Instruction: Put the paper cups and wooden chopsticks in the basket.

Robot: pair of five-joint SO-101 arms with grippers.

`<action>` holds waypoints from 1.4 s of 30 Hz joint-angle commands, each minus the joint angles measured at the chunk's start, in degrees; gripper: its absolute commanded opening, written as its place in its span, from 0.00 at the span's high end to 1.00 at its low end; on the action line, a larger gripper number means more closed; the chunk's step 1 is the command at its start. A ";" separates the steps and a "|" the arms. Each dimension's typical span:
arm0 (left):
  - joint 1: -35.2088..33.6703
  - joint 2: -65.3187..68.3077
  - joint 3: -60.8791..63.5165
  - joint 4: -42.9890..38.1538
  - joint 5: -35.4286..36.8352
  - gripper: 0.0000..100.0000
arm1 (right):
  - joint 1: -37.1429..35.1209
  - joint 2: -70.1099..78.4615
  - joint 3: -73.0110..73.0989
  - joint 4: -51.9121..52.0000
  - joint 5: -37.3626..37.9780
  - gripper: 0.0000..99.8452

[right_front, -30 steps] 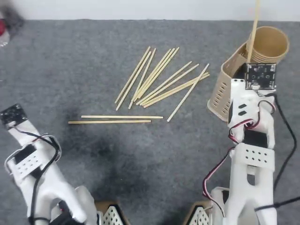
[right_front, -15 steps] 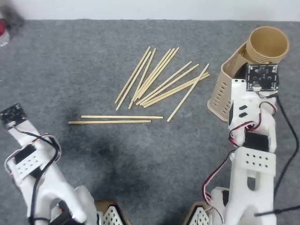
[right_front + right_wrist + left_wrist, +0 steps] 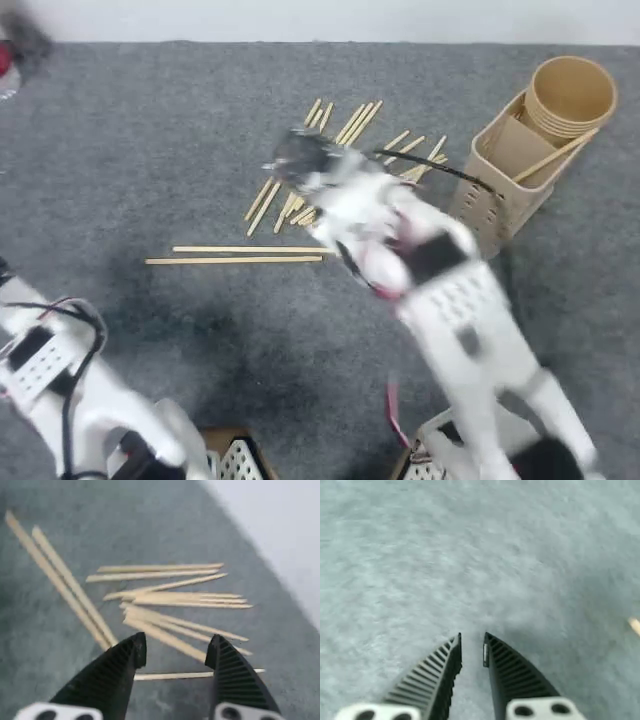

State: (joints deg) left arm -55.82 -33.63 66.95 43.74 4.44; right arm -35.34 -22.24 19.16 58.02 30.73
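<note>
The tan slotted plastic basket (image 3: pixel 478 205) stands at the far right of the grey felt-like mat (image 3: pixel 150 130), and the stack of brown paper cups (image 3: pixel 570 95) sits upright in its far end. One pale wooden chopstick (image 3: pixel 556 157) lies slanted across the basket's opening, just beside the cups. The loose pile of pale wooden chopsticks (image 3: pixel 355 122) lies fanned out on the mat to the left of the basket. A separate pair of chopsticks (image 3: pixel 245 255) lies side by side nearer the arms, running across the table. The right arm (image 3: pixel 450 290) stretches diagonally over the pile and covers part of it. In its wrist view the right gripper (image 3: pixel 177 647) hangs above the chopsticks with its black ribbed jaws wide apart and nothing in its grasp; a single stick (image 3: pixel 197 675) lies on the mat under the gap. The left arm (image 3: pixel 45 365) is at the near left corner, well apart from the chopsticks. The left gripper (image 3: pixel 472 645) points down at the mat, its jaws parted by a narrow gap and holding nothing.
</note>
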 commanded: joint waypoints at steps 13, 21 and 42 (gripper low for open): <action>-0.44 -1.41 -1.01 -2.64 3.16 0.92 | -8.22 58.59 -43.52 13.58 9.41 0.79; 0.00 -1.41 -1.01 -2.64 3.08 0.92 | -8.13 70.46 -56.35 18.51 9.58 0.82; 0.35 -1.41 -0.84 -2.64 2.81 0.92 | -3.38 55.25 -80.26 44.97 13.54 0.99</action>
State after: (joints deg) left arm -55.82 -33.63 66.95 42.24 6.99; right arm -42.46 42.55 -54.59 100.57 44.35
